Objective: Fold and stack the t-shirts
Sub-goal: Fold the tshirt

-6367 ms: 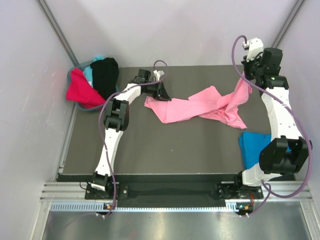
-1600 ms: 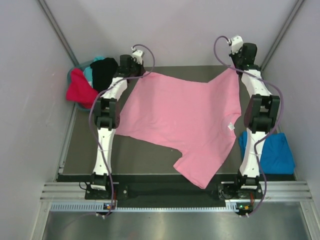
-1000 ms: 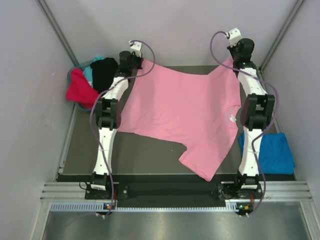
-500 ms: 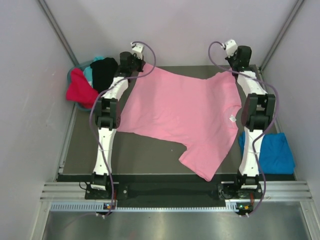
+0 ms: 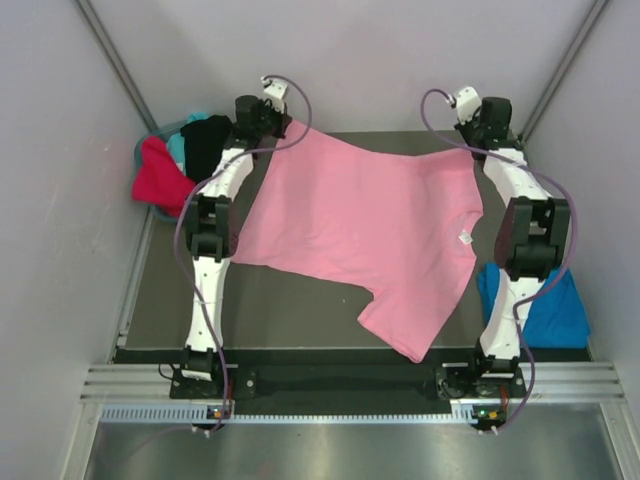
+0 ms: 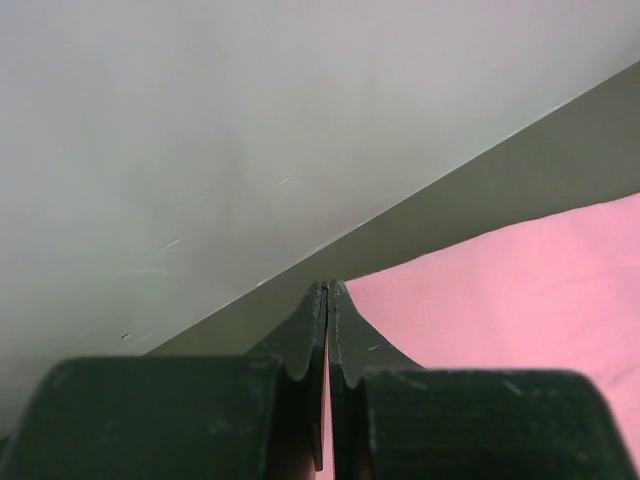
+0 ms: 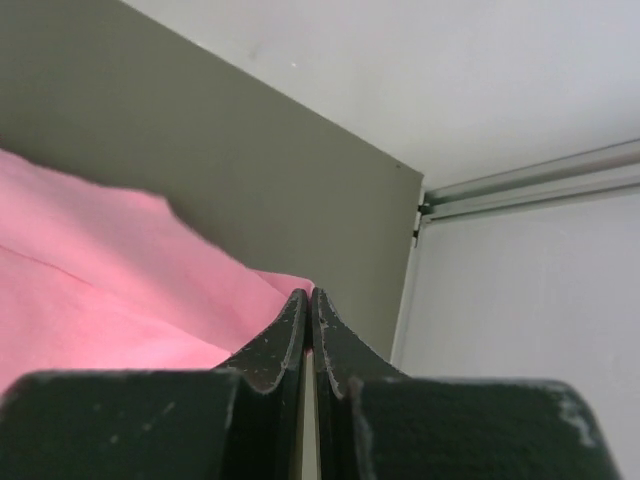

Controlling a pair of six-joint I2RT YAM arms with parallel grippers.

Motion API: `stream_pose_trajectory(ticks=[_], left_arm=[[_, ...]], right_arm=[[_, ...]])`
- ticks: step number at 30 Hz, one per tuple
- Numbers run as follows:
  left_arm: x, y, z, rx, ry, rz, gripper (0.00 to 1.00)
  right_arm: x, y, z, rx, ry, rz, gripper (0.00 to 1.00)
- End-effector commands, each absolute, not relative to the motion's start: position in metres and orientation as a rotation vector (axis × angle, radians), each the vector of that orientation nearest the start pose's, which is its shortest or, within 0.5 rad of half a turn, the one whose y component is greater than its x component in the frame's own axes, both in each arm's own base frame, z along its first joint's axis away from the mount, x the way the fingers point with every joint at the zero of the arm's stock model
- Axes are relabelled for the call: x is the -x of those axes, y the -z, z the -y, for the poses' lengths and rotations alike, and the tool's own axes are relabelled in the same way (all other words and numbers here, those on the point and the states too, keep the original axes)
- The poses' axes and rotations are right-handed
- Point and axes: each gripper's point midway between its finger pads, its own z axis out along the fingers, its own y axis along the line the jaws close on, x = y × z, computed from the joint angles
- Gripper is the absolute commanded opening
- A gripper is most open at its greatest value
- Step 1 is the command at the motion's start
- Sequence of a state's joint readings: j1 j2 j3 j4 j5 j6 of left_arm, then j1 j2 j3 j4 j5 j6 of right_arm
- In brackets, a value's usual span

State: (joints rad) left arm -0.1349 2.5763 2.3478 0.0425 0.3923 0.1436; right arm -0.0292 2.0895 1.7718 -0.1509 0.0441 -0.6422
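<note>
Pink t-shirt [image 5: 360, 230]: spread wide across the bench [image 5: 300, 315], white neck tag [image 5: 463, 239] toward the right, one sleeve [image 5: 405, 325] trailing to the near edge; probably soft, light and limp, so best taken at corners and seams. Pinched at its two far corners by the left gripper [image 6: 327, 290] and right gripper [image 7: 307, 295], both closed on the fabric. On the right, a blue t-shirt [image 5: 560, 310] partly behind the right arm [image 5: 527, 235]; far left, a heap of red, teal and black t-shirts [image 5: 190, 160], out of the way.
</note>
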Motion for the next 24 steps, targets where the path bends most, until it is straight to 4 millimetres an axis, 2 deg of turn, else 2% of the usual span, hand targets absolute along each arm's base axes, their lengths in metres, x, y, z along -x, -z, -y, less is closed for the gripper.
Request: stream_pose_trajectory(ticks=[1,3,4,5,8,16,17,19,20,21,24], left_arm=[[-0.697,-0.238,0.152,-0.551,0.324,-1.569,0.0],[-0.695,-0.246,0.15,-0.555,0.314,-1.546,0.0],[-0.694,-0.24,0.15,-0.557,0.315,-1.554,0.0],[-0.692,-0.247,0.149,-0.559,0.312,-1.54,0.0],[-0.689,-0.25,0.146,-0.56,0.32,-1.537,0.0],[-0.683,-0.254,0.132,-0.541,0.332,-1.544,0.0],[-0.682,-0.257,0.131,-0.543,0.331,-1.538,0.0],[-0.68,-0.254,0.13,-0.549,0.337,-1.545,0.0],[-0.678,-0.258,0.129,-0.549,0.336,-1.541,0.0],[-0.677,-0.255,0.129,-0.548,0.341,-1.55,0.0],[-0.673,-0.255,0.129,-0.555,0.35,-1.555,0.0]], right_arm=[[-0.595,-0.242,0.047,0.546,0.46,-1.88,0.0],[-0.589,-0.249,0.046,0.532,0.452,-1.876,0.0],[-0.587,-0.249,0.046,0.53,0.45,-1.883,0.0],[-0.584,-0.254,0.045,0.529,0.447,-1.876,0.0],[-0.577,-0.257,0.043,0.525,0.438,-1.883,0.0],[-0.553,-0.258,0.034,0.539,0.407,-1.905,0.0],[-0.549,-0.263,0.033,0.537,0.407,-1.899,0.0],[-0.542,-0.258,0.031,0.531,0.386,-1.921,0.0],[-0.538,-0.264,0.027,0.523,0.372,-1.914,0.0],[-0.534,-0.259,0.027,0.524,0.364,-1.929,0.0],[-0.524,-0.263,0.026,0.514,0.353,-1.93,0.0]])
